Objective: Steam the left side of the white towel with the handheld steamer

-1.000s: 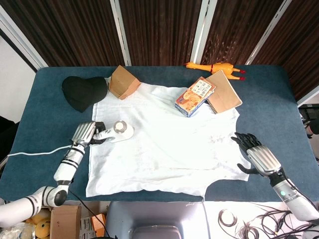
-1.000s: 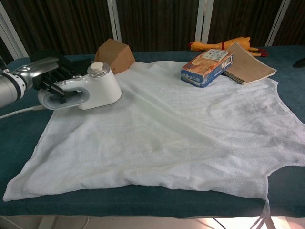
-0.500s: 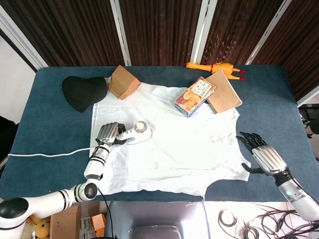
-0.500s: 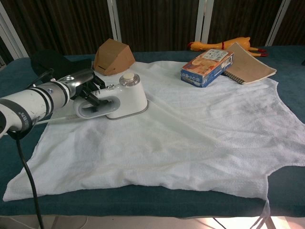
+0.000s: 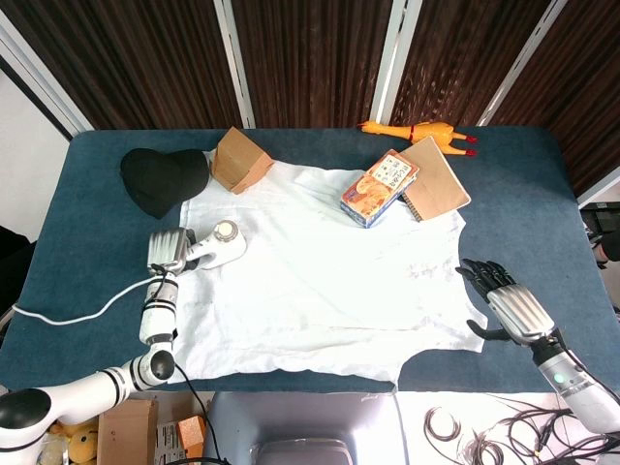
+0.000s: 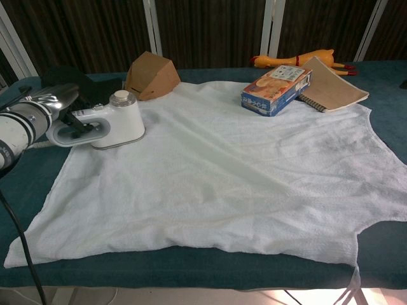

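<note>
Left hand: the left hand (image 5: pixel 167 249) grips the handle of the handheld steamer (image 5: pixel 215 248), fingers wrapped through the loop of the handle; in the chest view the same hand (image 6: pixel 60 101) shows at the far left, closed round that handle.
Steamer: it sits flat on the white towel (image 5: pixel 320 276) at the towel's upper left edge, its round cap upward; in the chest view the steamer (image 6: pixel 108 122) lies on the far-left part of the cloth, just in front of the brown box (image 6: pixel 151 75).
Cord: a white cord (image 5: pixel 82 312) runs from the left hand's side out across the blue counter (image 5: pixel 92 208) to the left edge.
Right hand: the right hand (image 5: pixel 503 300) holds nothing, fingers spread wide, beside the towel's right edge; it is raised above the counter.
Towel: spread over the middle of the counter, wrinkled, its near edge close to the counter's front.
Hidden or cut off: the right hand is out of the chest view; the fingertips of the left hand are hidden inside the steamer handle; the left arm is cut by the frame edge in both views.
Other things: a black cap (image 5: pixel 162 179), a snack box (image 5: pixel 380 186) lying on the towel's far edge, a notebook (image 5: pixel 436 179) and a rubber chicken (image 5: pixel 417 132) behind them.
</note>
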You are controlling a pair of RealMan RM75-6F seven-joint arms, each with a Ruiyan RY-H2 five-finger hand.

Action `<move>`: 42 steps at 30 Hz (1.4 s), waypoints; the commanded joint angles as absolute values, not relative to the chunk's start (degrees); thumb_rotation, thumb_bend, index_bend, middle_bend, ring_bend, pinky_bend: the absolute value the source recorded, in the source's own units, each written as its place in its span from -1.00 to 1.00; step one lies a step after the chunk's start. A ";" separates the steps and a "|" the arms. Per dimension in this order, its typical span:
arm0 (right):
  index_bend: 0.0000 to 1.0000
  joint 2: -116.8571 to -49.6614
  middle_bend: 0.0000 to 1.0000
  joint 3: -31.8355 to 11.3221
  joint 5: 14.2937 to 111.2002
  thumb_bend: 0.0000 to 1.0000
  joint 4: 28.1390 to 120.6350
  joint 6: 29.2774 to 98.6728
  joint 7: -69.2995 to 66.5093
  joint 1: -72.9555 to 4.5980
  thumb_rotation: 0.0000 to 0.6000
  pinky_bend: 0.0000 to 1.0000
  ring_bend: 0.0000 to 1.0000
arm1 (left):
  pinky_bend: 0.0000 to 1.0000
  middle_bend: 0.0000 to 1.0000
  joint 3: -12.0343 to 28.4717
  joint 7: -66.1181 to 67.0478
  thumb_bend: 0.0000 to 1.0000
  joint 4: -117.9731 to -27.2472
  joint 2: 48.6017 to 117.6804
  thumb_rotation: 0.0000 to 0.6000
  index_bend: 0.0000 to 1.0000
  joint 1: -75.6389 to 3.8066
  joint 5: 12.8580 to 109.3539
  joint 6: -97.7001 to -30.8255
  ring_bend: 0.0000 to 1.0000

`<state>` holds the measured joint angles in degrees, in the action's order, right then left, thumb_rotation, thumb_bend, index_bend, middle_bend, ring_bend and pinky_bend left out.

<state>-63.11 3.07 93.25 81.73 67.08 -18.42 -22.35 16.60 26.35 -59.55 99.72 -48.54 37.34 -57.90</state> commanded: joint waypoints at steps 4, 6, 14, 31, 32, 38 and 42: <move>-1.00 -63.05 -1.00 2.91 93.12 -0.46 82.17 67.03 -18.07 -22.41 1.00 -1.00 -1.00 | 1.00 1.00 18.28 25.33 0.27 -62.22 97.69 1.00 1.00 -47.11 36.69 -57.02 1.00; -1.00 -63.02 -1.00 2.90 93.20 -0.46 82.33 67.10 -17.98 -22.41 1.00 -1.00 -1.00 | 1.00 1.00 18.29 25.13 0.27 -64.02 96.98 1.00 1.00 -46.61 36.64 -56.53 1.00; -1.00 -62.76 -1.00 2.84 93.20 -0.46 82.78 67.50 -17.63 -22.18 1.00 -1.00 -1.00 | 1.00 1.00 16.64 23.80 0.27 -73.74 93.24 1.00 1.00 -44.09 38.04 -55.11 1.00; -1.00 -62.22 -1.00 3.03 93.50 -0.46 83.63 68.29 -17.42 -21.56 1.00 -1.00 -1.00 | 1.00 1.00 9.47 16.99 0.27 -96.84 83.15 1.00 1.00 -37.48 46.80 -53.06 1.00; -1.00 -62.24 -1.00 3.00 93.47 -0.46 83.70 68.22 -17.34 -21.59 1.00 -1.00 -1.00 | 1.00 1.00 9.07 16.57 0.27 -97.35 82.93 1.00 1.00 -37.29 47.92 -53.08 1.00; -1.00 -62.41 -1.00 3.04 93.28 -0.46 83.67 67.99 -17.02 -21.49 1.00 -1.00 -1.00 | 1.00 1.00 9.64 12.64 0.27 -95.55 84.24 1.00 1.00 -36.65 53.17 -54.76 1.00; -1.00 -62.41 -1.00 2.86 93.01 -0.46 83.45 67.99 -17.24 -21.46 1.00 -1.00 -1.00 | 1.00 1.00 10.80 8.28 0.26 -92.86 85.27 1.00 1.00 -36.83 54.77 -53.47 1.00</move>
<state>-62.41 2.86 93.01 83.45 67.99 -17.24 -21.46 10.11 10.18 -94.48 84.52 -36.84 53.65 -54.00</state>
